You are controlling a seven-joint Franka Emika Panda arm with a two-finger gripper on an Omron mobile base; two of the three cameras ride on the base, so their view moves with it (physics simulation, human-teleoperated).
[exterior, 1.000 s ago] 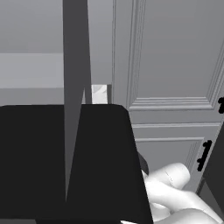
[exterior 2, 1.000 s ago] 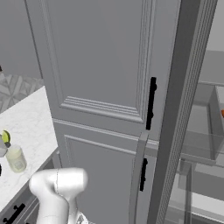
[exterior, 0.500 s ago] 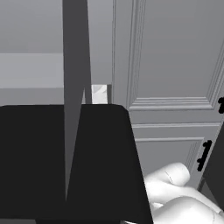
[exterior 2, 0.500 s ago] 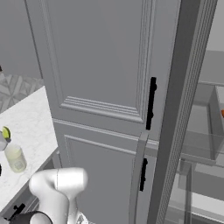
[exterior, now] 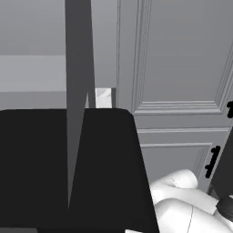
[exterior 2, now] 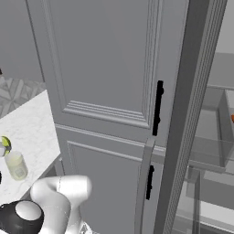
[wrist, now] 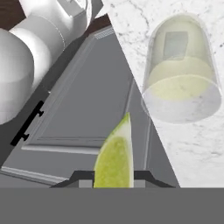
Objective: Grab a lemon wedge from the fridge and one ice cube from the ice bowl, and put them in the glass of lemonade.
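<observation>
In the hand view my gripper (wrist: 113, 178) is shut on the lemon wedge (wrist: 114, 157), a yellow-green slice standing up between the dark fingertips (wrist: 79, 176). The glass of lemonade (wrist: 181, 70) stands on the marble counter (wrist: 192, 148), up and to the right of the wedge and apart from it; a pale square piece shows inside it. In the right base view the glass (exterior 2: 16, 164) is at the far left, with the yellow wedge (exterior 2: 4, 142) just above it. The fridge (exterior 2: 215, 137) stands open at the right, with its door edge (exterior 2: 183, 114) toward me.
Light grey panelled cabinets (exterior 2: 105, 68) with short black handles (exterior 2: 157, 107) rise beside the counter. A pale bar handle (exterior 2: 142, 183) hangs on the fridge door. An orange item (exterior 2: 232, 119) lies on a fridge shelf. A broad black block (exterior: 63, 168) covers the lower left base view.
The white arm has swung a little, and a dark joint now shows at the bottom left of the right base view. The wedge stays just above the glass.
</observation>
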